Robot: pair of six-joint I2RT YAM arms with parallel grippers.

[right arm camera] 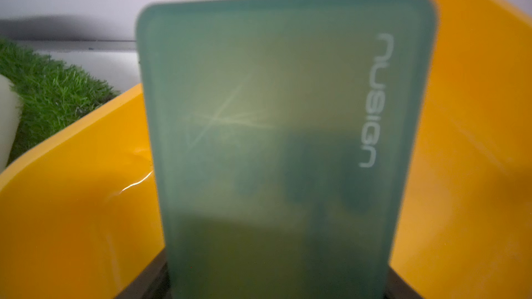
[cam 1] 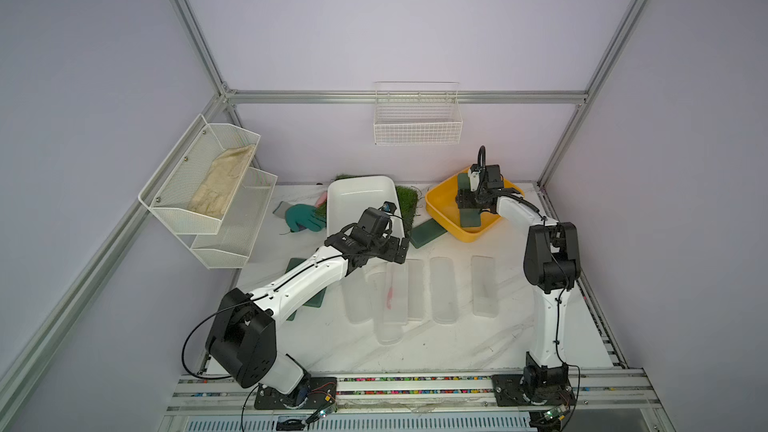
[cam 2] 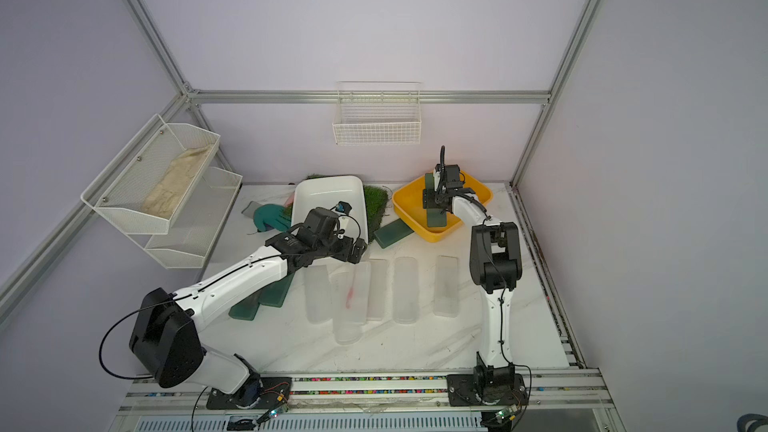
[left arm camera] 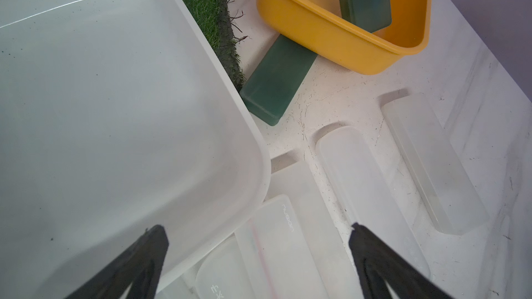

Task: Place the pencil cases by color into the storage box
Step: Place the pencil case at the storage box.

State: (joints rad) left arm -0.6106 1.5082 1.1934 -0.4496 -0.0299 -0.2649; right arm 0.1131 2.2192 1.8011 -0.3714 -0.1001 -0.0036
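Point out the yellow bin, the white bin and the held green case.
yellow bin (cam 1: 442,201): in a top view, its bare inside.
white bin (cam 1: 357,201): in a top view, its bare floor.
green case (right arm camera: 259,110): right wrist view, its flat face.

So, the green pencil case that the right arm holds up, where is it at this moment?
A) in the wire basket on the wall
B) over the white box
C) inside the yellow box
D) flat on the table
C: the held green pencil case reaches down between the walls of the yellow box.

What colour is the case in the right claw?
Translucent dark green, white lettering; the case shows best in the right wrist view.
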